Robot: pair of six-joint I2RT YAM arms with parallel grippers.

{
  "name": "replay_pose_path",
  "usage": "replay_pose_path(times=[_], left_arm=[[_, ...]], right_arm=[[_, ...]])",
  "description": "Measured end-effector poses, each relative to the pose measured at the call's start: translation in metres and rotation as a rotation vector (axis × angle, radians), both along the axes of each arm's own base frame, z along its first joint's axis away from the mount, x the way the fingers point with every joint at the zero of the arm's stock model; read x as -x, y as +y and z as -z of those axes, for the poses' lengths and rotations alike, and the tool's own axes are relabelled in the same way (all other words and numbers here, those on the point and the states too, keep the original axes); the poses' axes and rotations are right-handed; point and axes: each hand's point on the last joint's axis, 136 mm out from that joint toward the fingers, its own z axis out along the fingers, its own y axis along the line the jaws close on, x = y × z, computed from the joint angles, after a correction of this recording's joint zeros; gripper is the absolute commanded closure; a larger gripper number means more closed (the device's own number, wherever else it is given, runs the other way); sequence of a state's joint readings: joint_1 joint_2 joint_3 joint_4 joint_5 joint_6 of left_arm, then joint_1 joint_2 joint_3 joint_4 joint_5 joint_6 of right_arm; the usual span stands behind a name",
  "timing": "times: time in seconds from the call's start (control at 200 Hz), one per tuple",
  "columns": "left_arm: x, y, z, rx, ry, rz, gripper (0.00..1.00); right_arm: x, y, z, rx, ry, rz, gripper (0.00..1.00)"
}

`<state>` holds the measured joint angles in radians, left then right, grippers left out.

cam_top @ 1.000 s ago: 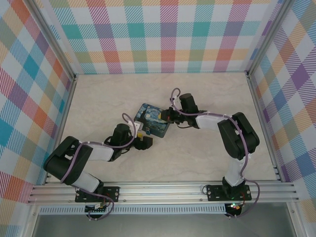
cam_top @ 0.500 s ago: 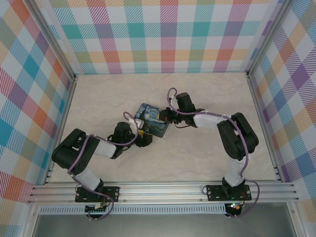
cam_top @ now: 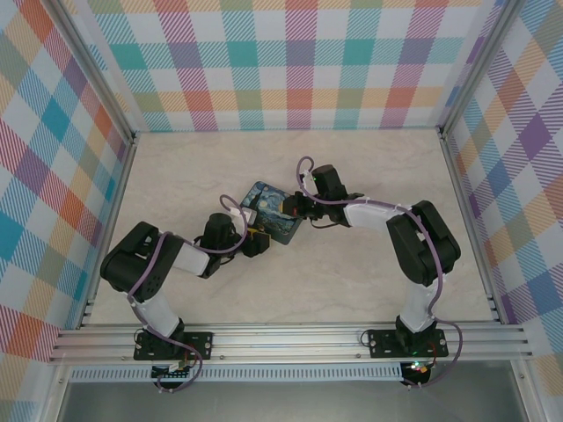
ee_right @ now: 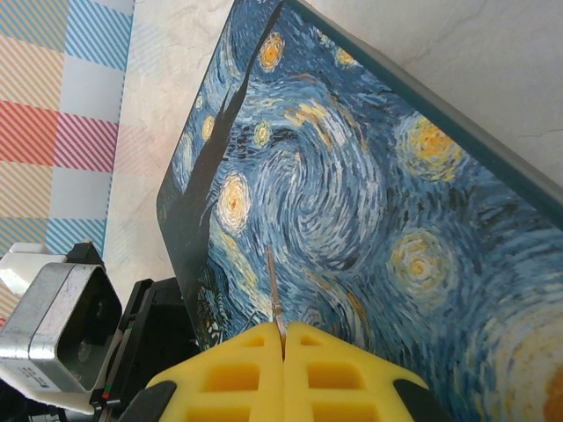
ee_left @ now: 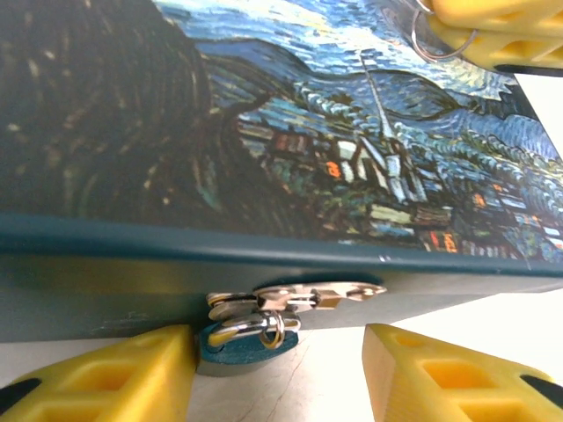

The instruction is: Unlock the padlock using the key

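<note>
While the left claw (ee_left: pixel 280 360) stands open around the padlock (ee_left: pixel 230 356) on the painted tin (ee_left: pixel 308 132), the right claw (ee_right: pixel 283 338) is pinched shut on the thin key (ee_right: pixel 274 290).

The pale marbled table (cam_top: pixel 352 176) bears the painted tin box (cam_top: pixel 271 214).

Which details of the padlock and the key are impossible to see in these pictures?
Left wrist view, keyhole of the padlock: the blurred body sits low, its edge behind a left gripper finger.
Right wrist view, teeth of the key: seen edge-on, its head buried in the shut right gripper.
Top external view, both: too small beside the tin box.
</note>
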<state>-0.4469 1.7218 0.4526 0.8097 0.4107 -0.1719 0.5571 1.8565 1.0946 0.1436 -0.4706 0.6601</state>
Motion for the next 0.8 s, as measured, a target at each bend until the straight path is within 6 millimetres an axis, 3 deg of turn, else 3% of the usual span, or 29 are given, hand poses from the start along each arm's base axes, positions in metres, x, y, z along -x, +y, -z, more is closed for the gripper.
replay_pose_path(times=[0.805], left_arm=[[-0.008,-0.011,0.003,0.006,0.027,-0.059,0.65]], right_arm=[[-0.002,-0.001,0.000,0.008,-0.017,0.000,0.97]])
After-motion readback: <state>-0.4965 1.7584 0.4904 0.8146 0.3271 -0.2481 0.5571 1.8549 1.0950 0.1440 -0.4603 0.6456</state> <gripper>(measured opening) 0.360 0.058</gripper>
